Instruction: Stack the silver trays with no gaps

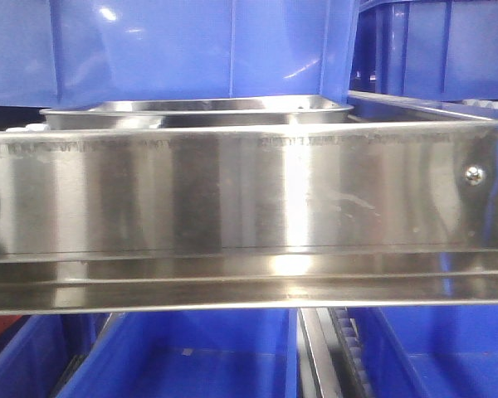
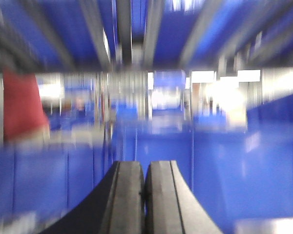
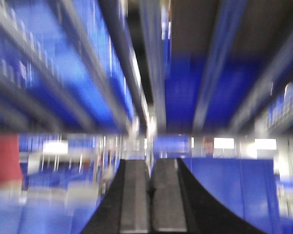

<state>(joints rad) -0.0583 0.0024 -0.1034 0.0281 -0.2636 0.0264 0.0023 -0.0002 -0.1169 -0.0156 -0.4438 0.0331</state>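
Warehouse shelving filled every view, mostly blue plastic and steel. Front view: shelf rail (image 1: 232, 195) ran edge to edge across the middle, polished and mirror-like, with a screw (image 1: 475, 175) near its right end.

Silver tray (image 1: 199, 112) sat on the shelf just behind the rail, left of centre. Only its flat rolled rim and a strip of side wall showed over the rail top. Couldn't tell whether it was one tray or several nested. An upper blue bin (image 1: 191, 50) stood right behind it, and another blue bin (image 1: 432, 50) was at far right. Lower blue bins (image 1: 191, 356) sat under the rail, with a roller track (image 1: 332, 348) between them.

Neither arm was in the front view.

Left wrist view was heavily motion-blurred. Left gripper (image 2: 145, 170) had its black fingers (image 2: 127, 200) pressed together with nothing between them, facing blue bins and bright racking. A red blob (image 2: 22, 109) sat at the left, too smeared to identify.

Right wrist view had the same blur. Right gripper (image 3: 150, 168) had its fingers (image 3: 135, 200) closed pad to pad and empty, pointing down an aisle of blue racking. No tray was visible in either wrist view.
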